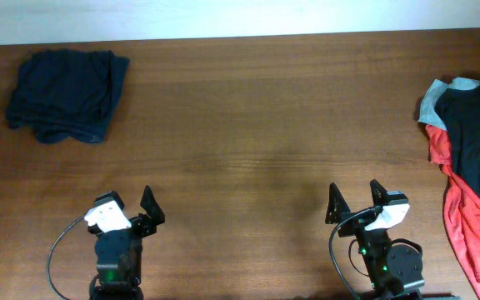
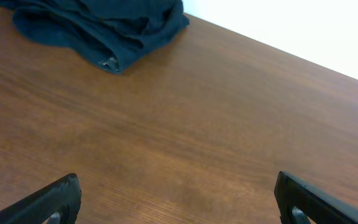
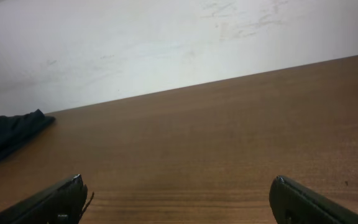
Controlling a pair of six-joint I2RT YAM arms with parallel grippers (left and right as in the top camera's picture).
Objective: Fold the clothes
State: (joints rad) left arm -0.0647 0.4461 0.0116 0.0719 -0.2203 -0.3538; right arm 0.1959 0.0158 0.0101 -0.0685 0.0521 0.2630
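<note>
Your shorts lie in the far left corner of the table, gathered into a compact, roughly square navy bundle, not spread flat with the legs out. The left wrist view shows layers of cloth stacked over one another with a doubled edge facing the camera, so by my reading the folding itself looks done or close to it, though the outline is soft and a little rumpled on the near side. If you want a crisper result, what is left is squaring that loose edge; otherwise nothing on this garment seems to be outstanding. Nothing touches the shorts: both arms sit at the near edge, well apart from them. The left gripper has its fingers spread wide with only bare wood between them, and the right gripper is likewise spread and holds nothing, its fingers framing empty tabletop, with a sliver of the navy bundle at the left edge of its view. Over at the far right edge lies a separate heap of garments, navy over red and pale grey-blue, loose and unfolded, and neither gripper is touching it.
</note>
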